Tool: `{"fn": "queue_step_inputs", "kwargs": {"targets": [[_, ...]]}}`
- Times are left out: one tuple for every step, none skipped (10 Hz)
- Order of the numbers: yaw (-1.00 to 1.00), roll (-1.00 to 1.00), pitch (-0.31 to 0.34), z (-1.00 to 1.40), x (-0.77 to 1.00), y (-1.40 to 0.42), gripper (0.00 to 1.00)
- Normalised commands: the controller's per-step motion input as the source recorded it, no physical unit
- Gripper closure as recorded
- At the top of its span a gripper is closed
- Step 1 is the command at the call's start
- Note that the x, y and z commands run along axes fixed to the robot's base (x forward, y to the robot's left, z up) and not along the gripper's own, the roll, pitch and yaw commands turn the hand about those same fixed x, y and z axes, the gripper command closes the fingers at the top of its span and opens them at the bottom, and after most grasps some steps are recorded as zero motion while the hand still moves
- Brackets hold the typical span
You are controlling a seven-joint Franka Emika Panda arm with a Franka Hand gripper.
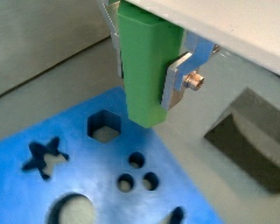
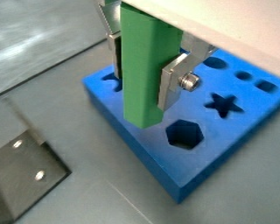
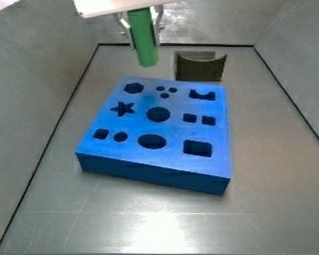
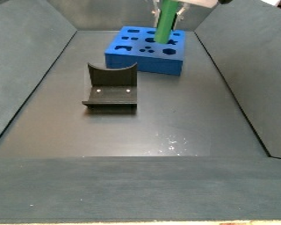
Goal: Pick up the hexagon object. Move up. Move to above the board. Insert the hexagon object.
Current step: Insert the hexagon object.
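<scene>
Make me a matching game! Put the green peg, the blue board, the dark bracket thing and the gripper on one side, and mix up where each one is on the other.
Things:
1. hexagon object
2. board
3. fixture
4. gripper

Places or states:
A. standing on the grey floor, apart from the blue block
B. shut on the green peg, above the board
C. lying flat on the floor, holes facing up
D. held upright in the air

Pairs: 1-D, 2-C, 3-A, 4-B

A bright green peg [image 2: 142, 70] in the silver gripper [image 2: 149, 83] (dark pads) above a blue board [image 3: 162, 125] patterned with dark cut-outs.
</scene>
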Motion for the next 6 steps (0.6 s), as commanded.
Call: {"fn": "queue_step_inputs", "kwargs": {"targets": [[-0.89,0.09,-0.220,-1.00,-0.03,-0.24,1.00],[-0.62,0.13,-0.274,-1.00,0.00,-0.49,1.00],[-0.40,0.18,-0.263,-1.00,0.00,-0.73,1.00],[-0.12,0.15,-0.063,-1.00,0.00,-0.95,1.00],[0.31,0.09,0.000,-1.00,0.15,-0.81,1.00],[0.79,0.00,0.023,-1.00,0.13,-0.25,1.00]]}}
